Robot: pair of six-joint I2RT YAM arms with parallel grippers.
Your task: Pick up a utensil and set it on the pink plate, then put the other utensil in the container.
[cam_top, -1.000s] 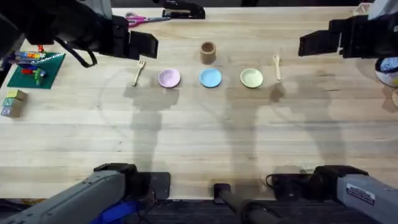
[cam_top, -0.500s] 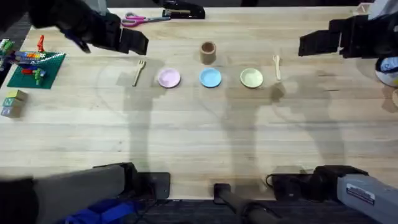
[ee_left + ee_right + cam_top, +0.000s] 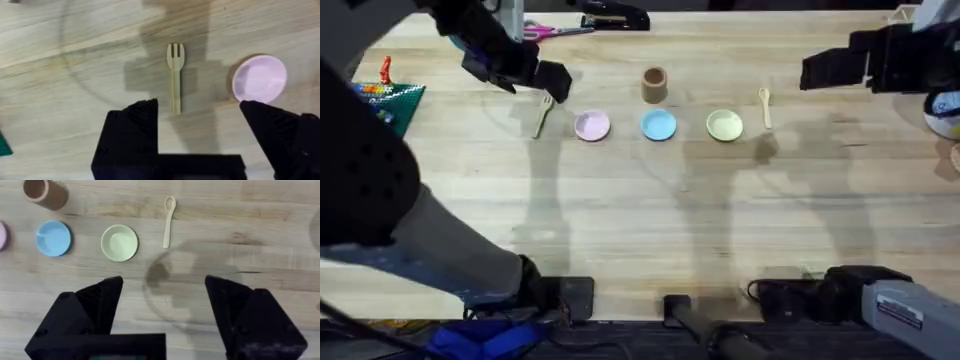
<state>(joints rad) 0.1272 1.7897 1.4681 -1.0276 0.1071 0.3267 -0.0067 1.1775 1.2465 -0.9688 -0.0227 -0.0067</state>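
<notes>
One fork (image 3: 175,76) lying flat, tines away from left gripper (image 3: 200,117)

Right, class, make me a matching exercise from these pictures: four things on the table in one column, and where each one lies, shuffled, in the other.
Things
1. small pale wooden fork
2. small pale wooden spoon
3. small brown cylindrical cup
4. round blue plate

Places
A. in the middle of the row of three plates
B. beyond the plates, farther from the arms' bases
C. just outside the round yellow-green plate
D. just outside the round pale pink plate

Pairs: 1-D, 2-C, 3-B, 4-A
</notes>
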